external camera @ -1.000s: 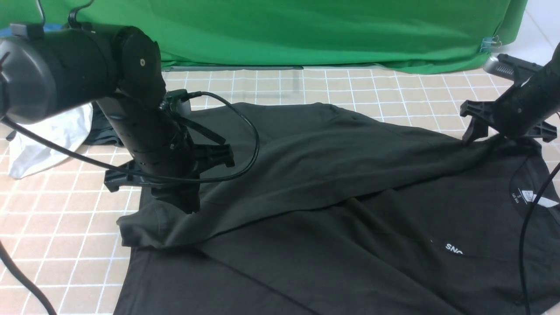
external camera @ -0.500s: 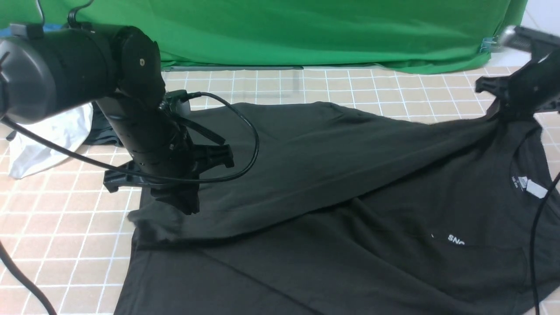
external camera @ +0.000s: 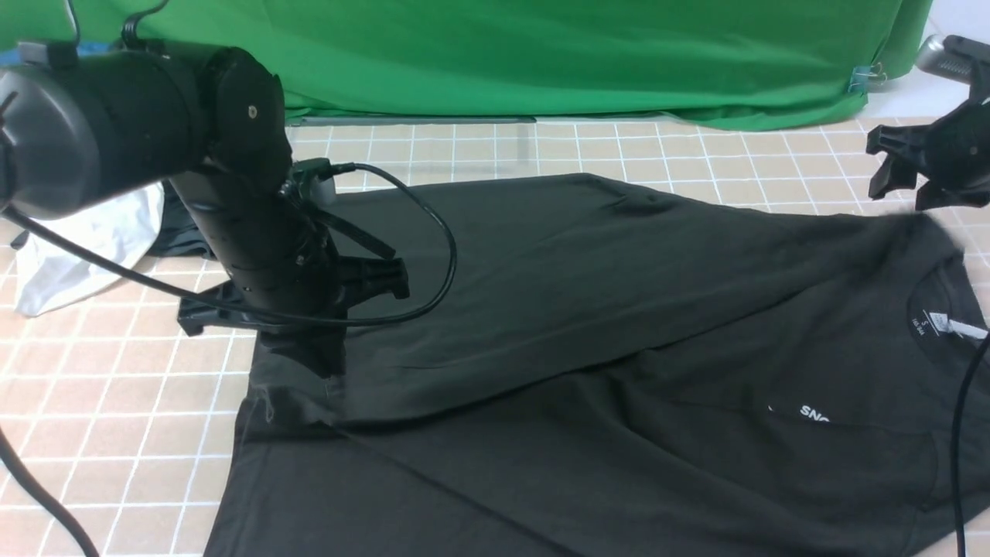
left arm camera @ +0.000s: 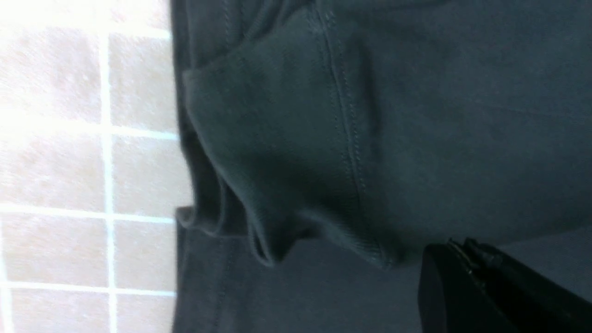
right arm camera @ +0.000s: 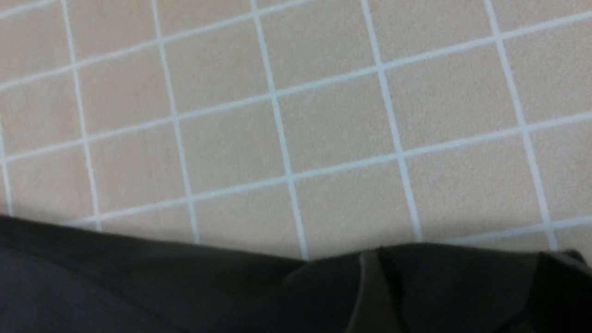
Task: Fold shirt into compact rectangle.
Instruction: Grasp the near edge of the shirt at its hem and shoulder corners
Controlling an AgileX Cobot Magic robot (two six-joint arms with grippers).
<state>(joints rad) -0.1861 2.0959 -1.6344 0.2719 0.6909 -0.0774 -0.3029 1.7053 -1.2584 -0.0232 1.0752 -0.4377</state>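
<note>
The black shirt (external camera: 588, 309) lies spread on the tiled table, its far half folded over toward me. Its white print (external camera: 814, 414) and neck tag (external camera: 955, 326) show at the right. My left gripper (external camera: 329, 375) is over the left end of the folded flap, shut and empty above the flap's edge. In the left wrist view its closed fingertips (left arm camera: 455, 245) are to the right of the stitched hem (left arm camera: 351, 152). My right gripper (external camera: 901, 193) hangs open just above the shirt's far right shoulder, holding nothing. In the right wrist view its spread fingers (right arm camera: 367, 296) frame dark cloth (right arm camera: 138, 277).
A white cloth (external camera: 85, 240) and a dark garment (external camera: 182, 232) lie at the far left behind my left arm. A green backdrop (external camera: 541, 54) closes off the back. The left arm's cable (external camera: 445, 232) loops over the shirt. Bare tiles (external camera: 116, 402) lie left of the shirt.
My right gripper pulled the shoulder edge up and to the right, then opened and let it go. The flap has dropped flatter. My left gripper stayed shut and barely shifted.
</note>
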